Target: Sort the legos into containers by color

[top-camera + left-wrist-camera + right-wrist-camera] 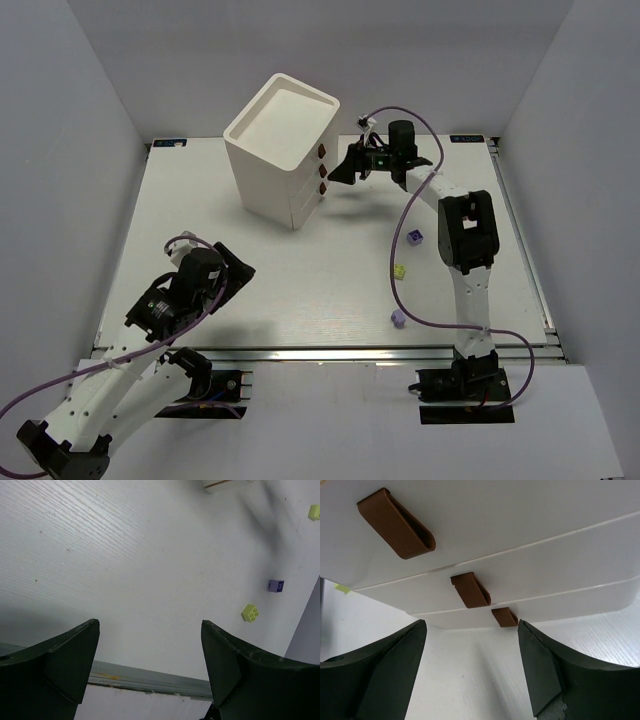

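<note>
The white cabinet (282, 150) stands at the back of the table, its three stacked drawers facing right, each with a brown knob (322, 171). My right gripper (345, 168) hovers just in front of those knobs, open and empty. In the right wrist view the drawer fronts (545, 565) lie flush, with the lowest knob (505, 616) just beyond the open gripper (471, 625). Three legos lie on the table right of centre: purple (414, 237), yellow-green (400, 271) and light purple (398, 319). My left gripper (235, 270) stays open at the near left, holding nothing.
In the left wrist view the open gripper (150, 625) hangs over bare table near the metal front rail (150, 680), with a yellow-green lego (250, 613), a purple one (276, 585) and another yellow-green one (314, 512) off to the right. Grey walls enclose the table.
</note>
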